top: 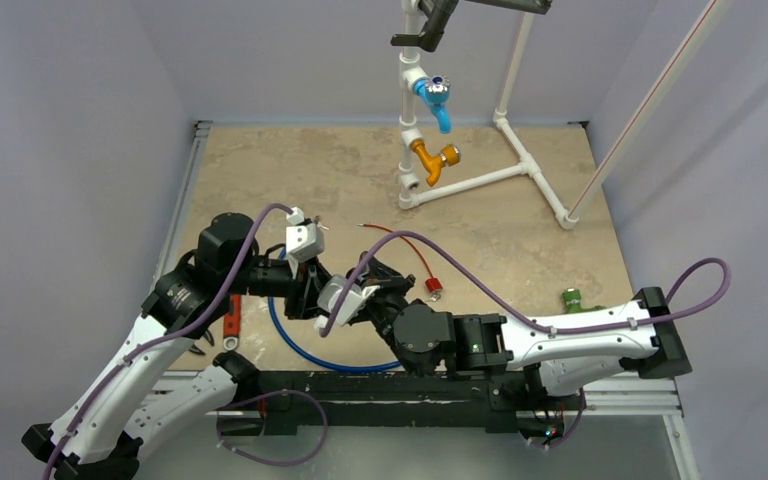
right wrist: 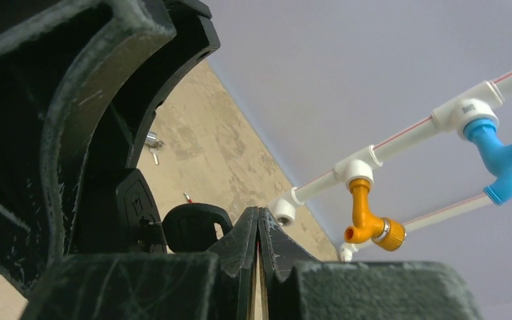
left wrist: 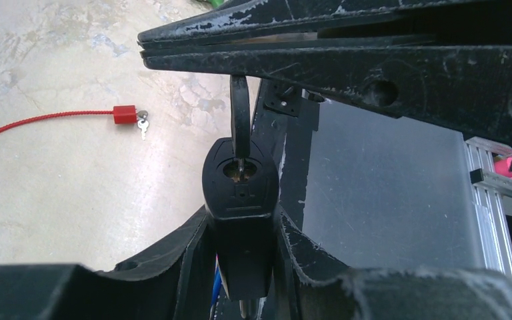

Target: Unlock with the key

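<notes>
The left fingers (left wrist: 173,250) are drawn in narrow around a black padlock (left wrist: 240,193), clamping its body from both sides. A black-headed key (left wrist: 240,113) stands in the keyhole. The right fingers (right wrist: 243,250) are pressed tight together just beside the key's head, though I can't tell if they touch it. Both arms meet over the near part of the table (left wrist: 53,200), where a red cable (left wrist: 40,121) lies apart.
</notes>
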You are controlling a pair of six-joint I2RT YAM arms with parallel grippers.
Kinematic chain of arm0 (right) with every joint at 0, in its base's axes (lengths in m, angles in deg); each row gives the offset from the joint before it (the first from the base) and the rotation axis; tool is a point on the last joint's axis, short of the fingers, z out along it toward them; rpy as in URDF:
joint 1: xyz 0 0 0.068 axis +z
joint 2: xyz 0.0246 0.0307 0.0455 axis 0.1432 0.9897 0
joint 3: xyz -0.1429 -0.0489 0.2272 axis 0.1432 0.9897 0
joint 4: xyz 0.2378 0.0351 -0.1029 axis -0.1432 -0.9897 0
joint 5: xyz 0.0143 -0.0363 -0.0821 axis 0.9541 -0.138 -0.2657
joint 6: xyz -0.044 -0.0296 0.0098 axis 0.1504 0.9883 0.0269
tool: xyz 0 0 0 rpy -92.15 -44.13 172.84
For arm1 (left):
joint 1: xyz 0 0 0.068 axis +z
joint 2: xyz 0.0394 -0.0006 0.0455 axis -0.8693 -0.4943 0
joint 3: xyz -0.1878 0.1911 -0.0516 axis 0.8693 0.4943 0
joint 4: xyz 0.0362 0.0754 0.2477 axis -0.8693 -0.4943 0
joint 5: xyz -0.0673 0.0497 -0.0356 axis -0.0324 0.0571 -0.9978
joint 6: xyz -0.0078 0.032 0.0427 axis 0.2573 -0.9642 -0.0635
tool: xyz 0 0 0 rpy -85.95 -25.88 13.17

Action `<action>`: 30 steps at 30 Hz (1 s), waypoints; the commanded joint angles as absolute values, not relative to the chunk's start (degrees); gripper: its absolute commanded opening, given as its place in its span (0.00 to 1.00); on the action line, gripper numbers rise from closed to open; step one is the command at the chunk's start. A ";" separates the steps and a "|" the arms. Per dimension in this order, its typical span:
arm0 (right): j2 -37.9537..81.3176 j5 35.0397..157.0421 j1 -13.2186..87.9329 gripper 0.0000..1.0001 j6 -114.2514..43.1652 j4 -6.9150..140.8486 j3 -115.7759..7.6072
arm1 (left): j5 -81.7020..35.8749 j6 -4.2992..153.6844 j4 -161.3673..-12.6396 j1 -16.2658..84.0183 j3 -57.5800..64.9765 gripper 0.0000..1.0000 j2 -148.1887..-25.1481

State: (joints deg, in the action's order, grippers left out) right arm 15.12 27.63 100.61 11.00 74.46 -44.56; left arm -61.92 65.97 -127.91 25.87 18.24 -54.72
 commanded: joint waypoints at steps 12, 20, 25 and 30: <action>4.37 49.52 101.31 0.00 19.71 78.14 -39.06 | -65.56 67.95 -121.19 26.17 16.64 0.00 -54.05; 6.44 49.68 100.81 0.00 22.33 78.31 -39.96 | -66.03 68.80 -120.89 26.26 16.02 0.00 -54.07; 7.43 50.81 100.71 0.00 22.16 77.97 -40.04 | -66.12 69.27 -120.36 26.18 15.71 0.00 -53.95; 7.74 52.10 100.72 0.00 18.33 75.58 -39.73 | -66.40 69.28 -119.93 26.17 15.36 0.00 -53.89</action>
